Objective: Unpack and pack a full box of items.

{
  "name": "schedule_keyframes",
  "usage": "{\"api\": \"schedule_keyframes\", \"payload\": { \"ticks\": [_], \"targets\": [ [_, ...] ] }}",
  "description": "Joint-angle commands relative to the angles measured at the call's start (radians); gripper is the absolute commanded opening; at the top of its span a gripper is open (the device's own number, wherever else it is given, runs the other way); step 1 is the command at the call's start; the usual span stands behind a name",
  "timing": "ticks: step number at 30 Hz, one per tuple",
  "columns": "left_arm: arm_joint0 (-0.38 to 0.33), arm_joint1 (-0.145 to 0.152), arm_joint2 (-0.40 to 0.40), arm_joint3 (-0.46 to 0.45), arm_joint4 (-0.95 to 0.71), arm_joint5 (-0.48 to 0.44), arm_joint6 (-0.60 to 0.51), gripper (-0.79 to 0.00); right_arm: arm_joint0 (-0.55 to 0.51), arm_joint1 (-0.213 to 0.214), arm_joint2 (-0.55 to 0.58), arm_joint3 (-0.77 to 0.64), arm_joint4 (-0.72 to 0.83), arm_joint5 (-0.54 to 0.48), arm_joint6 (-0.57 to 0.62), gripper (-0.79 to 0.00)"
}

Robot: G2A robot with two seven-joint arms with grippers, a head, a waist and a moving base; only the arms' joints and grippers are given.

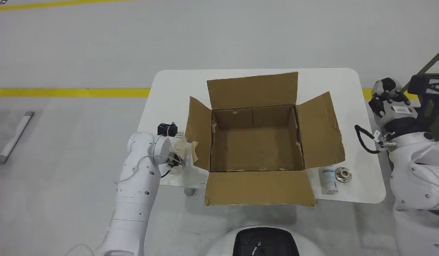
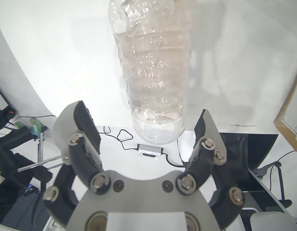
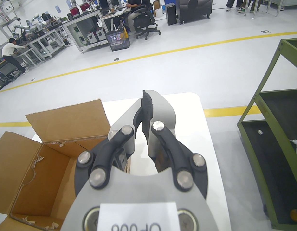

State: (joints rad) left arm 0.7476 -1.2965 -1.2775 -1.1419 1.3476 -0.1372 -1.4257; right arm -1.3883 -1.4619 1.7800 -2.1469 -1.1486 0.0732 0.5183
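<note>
While box (image 1: 254,91) gapes, left gripper (image 2: 143,116) spread (bottle (image 2: 153,61) seemingly untouched), right gripper (image 3: 145,104) pinched.

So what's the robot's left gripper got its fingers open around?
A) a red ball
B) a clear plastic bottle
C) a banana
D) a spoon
B: in the left wrist view the left gripper stands open around one end of a clear plastic bottle, with a gap showing on each side.
</note>
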Motion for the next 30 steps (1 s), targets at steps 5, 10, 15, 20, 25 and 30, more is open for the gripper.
{"api": "schedule_keyframes", "payload": {
  "ticks": [5, 10, 15, 20, 25, 30],
  "targets": [
    [-0.033, -0.007, 0.020, 0.083, -0.036, 0.008, -0.003, 0.000, 0.000, 0.000, 0.000, 0.000, 0.000, 0.000, 0.000, -0.785],
    [-0.061, -0.010, 0.026, 0.139, -0.070, 0.001, 0.003, 0.000, 0.000, 0.000, 0.000, 0.000, 0.000, 0.000, 0.000, -0.785],
    [-0.076, -0.013, 0.040, 0.173, -0.080, 0.000, 0.012, 0.000, 0.000, 0.000, 0.000, 0.000, 0.000, 0.000, 0.000, -0.785],
    [-0.089, -0.015, 0.056, 0.203, -0.087, -0.001, 0.025, -0.031, 0.000, 0.000, 0.000, 0.000, 0.000, 0.000, 0.000, -0.785],
    [-0.102, -0.018, 0.070, 0.231, -0.088, -0.001, 0.036, -0.486, 0.000, 0.000, 0.000, 0.000, 0.000, 0.000, 0.000, -0.785],
    [-0.109, -0.018, 0.076, 0.250, -0.093, -0.003, 0.051, -0.785, 0.000, 0.000, 0.000, 0.000, 0.000, 0.000, 0.000, -0.785]
  ]
}}
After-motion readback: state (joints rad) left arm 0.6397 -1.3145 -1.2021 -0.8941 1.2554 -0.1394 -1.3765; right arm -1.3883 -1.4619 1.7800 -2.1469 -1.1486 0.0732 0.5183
